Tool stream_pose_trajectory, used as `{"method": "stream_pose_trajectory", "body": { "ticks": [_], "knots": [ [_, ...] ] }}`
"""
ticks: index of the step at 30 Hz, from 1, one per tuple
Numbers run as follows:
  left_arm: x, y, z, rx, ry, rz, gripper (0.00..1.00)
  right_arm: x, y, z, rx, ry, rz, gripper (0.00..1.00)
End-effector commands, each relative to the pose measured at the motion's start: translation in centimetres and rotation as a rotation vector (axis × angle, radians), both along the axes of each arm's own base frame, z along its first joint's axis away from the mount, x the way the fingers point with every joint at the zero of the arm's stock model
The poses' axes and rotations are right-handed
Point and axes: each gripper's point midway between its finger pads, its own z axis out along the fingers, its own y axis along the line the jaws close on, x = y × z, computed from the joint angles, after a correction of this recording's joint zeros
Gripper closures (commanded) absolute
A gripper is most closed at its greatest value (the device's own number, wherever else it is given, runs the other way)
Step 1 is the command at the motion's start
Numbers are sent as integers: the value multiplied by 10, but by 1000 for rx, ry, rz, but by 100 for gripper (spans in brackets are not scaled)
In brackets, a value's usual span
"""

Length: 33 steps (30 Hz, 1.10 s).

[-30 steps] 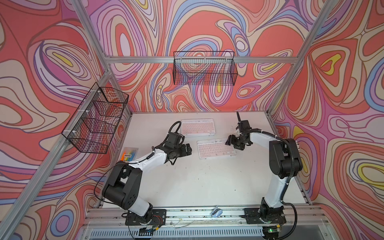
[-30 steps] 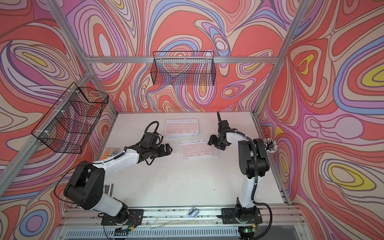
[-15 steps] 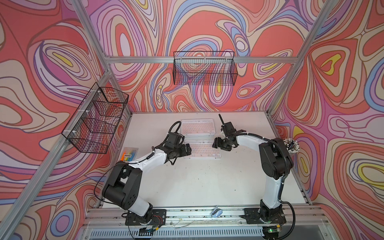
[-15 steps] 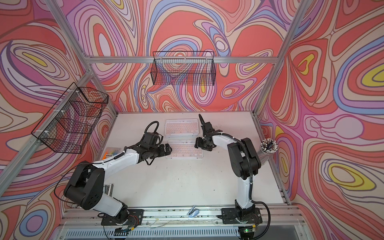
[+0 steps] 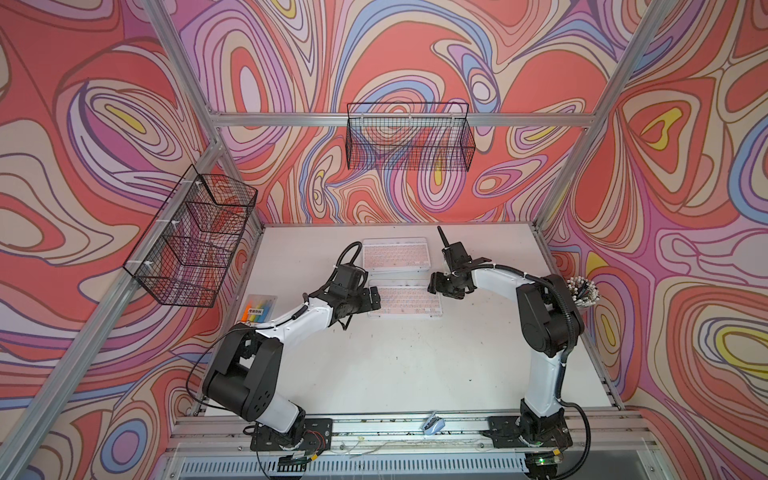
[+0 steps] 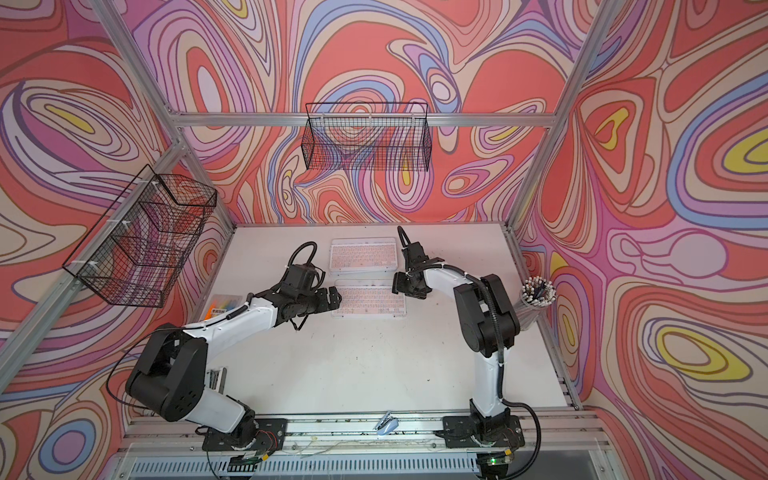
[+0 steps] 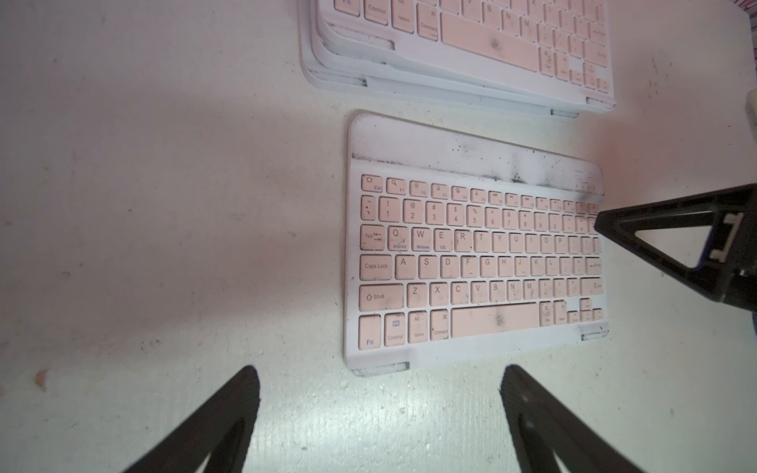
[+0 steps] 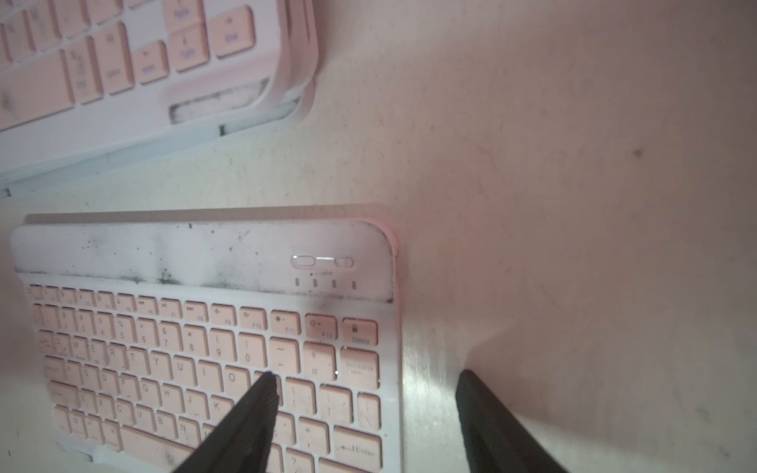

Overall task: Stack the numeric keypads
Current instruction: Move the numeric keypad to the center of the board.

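Note:
A pile of keyboards [image 5: 395, 254] [image 6: 362, 254] with a pink one on top lies at the back of the white table. A single pink keyboard [image 5: 405, 302] [image 6: 370, 299] [image 7: 475, 262] [image 8: 205, 348] lies flat just in front of it. My left gripper [image 5: 374, 297] [image 7: 379, 381] is open at that keyboard's left short end, with bare table between its fingers. My right gripper [image 5: 434, 286] [image 8: 366, 379] is open at the right end. One of its fingers [image 8: 254, 409] is over the keys and the other is over the table past the edge. The pile [image 7: 471, 45] [image 8: 143, 61] shows in both wrist views.
A clear packet of coloured highlighters [image 5: 259, 309] lies at the table's left edge. A cup of pens [image 5: 582, 291] stands at the right edge. Wire baskets hang on the back wall [image 5: 409, 137] and the left wall [image 5: 195, 237]. A small clip [image 5: 432, 424] lies on the front rail.
The right gripper and the single pink keyboard have shifted left, bringing the keyboard up to the left gripper. The left arm has barely moved.

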Motion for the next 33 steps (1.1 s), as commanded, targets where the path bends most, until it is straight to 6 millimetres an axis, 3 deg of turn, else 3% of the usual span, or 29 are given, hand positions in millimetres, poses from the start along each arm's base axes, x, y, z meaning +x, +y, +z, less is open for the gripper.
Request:
{"method": "stream_pose_trajectory", "body": {
  "ticks": [1, 10, 22, 33],
  "knots": [
    [6, 3, 5, 39, -24, 0, 5, -8, -16, -10, -74, 36, -36, 27],
    [21, 0, 8, 81, -41, -13, 4, -3, -21, 11, -80, -62, -40, 11],
    [27, -12, -5, 179, 39, -31, 4, 10, -35, 13, -218, -59, -227, 16],
    [34, -17, -19, 231, 95, -46, 4, 3, -13, 7, -338, -17, -303, 17]
  ]
}}
